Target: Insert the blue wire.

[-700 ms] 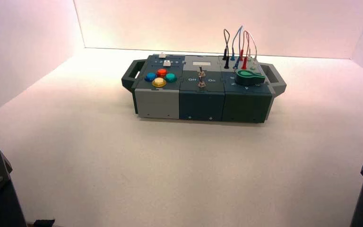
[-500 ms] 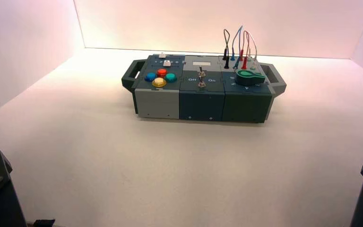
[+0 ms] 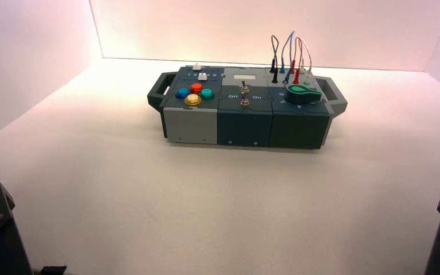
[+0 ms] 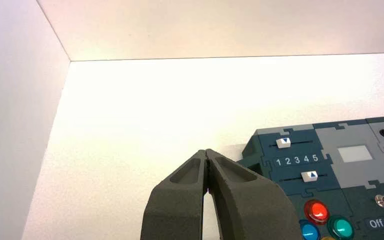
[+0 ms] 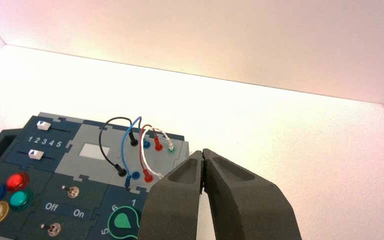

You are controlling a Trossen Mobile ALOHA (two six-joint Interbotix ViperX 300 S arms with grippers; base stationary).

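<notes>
Both arms sit parked at the near corners of the white counter (image 3: 149, 200), well short of the dark modular control box (image 3: 246, 123), so the job of inserting the thin light-blue looped jumper wire with dark-blue plugs (image 5: 126, 145) appears to be at its very start, with the approach not yet begun.

In the right wrist view the blue wire arches over the grey socket panel at the box's far right corner, between a black-plugged wire (image 5: 109, 131) and a red-plugged wire (image 5: 143, 155). One of its dark-blue plugs stands in a far socket; the other plug (image 5: 128, 182) lies loose, just beside an open blue socket (image 5: 136, 175) near the green knob (image 5: 123, 223).

The right gripper (image 5: 203, 156) faces this wire cluster from a distance, its dark fingers (image 5: 180, 175) pressed together at the tips and holding nothing. The left gripper (image 4: 207, 155) is likewise closed and empty, looking toward the box's slider and button end.

The next move likely falls to the right arm: part the fingers, reach across the counter, take the loose plug without snagging the neighbouring loops, and press it straight down into the blue socket. The crowded wires leave little room for error.
</notes>
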